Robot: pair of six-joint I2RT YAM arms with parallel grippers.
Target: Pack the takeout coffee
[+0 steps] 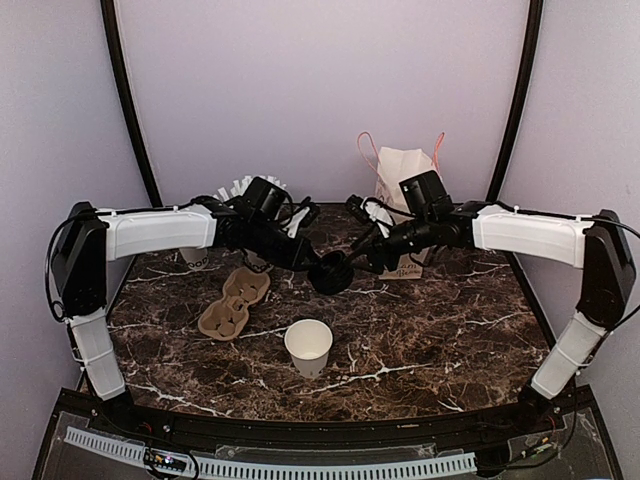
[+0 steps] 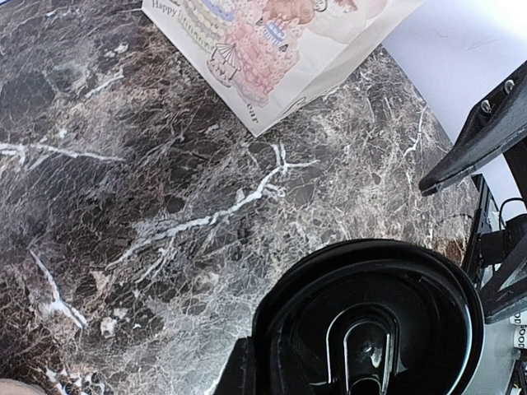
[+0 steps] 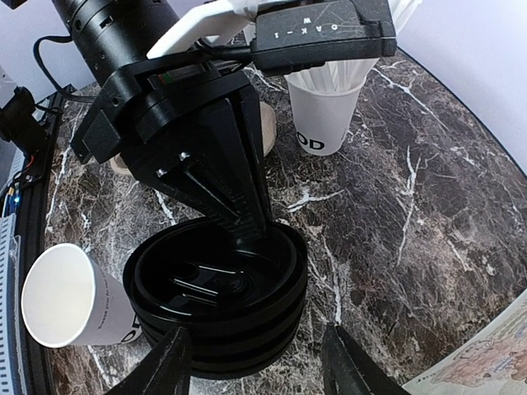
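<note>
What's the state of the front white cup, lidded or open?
Open: the white cup shows a bare rim and empty inside; the black lids are off it.

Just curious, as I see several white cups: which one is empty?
The cup standing alone near the table's front edge, beside the cardboard carrier: its open mouth shows nothing inside. The back cup is stuffed with straws.

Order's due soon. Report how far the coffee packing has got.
Nothing is finished: the white cup stands lidless on the table, outside the paper bag. In hand: the left gripper is shut on the rim of a stack of black lids, with the right gripper open on either side of it. Left: likely one lid onto the cup, then the cup into the bag.
</note>
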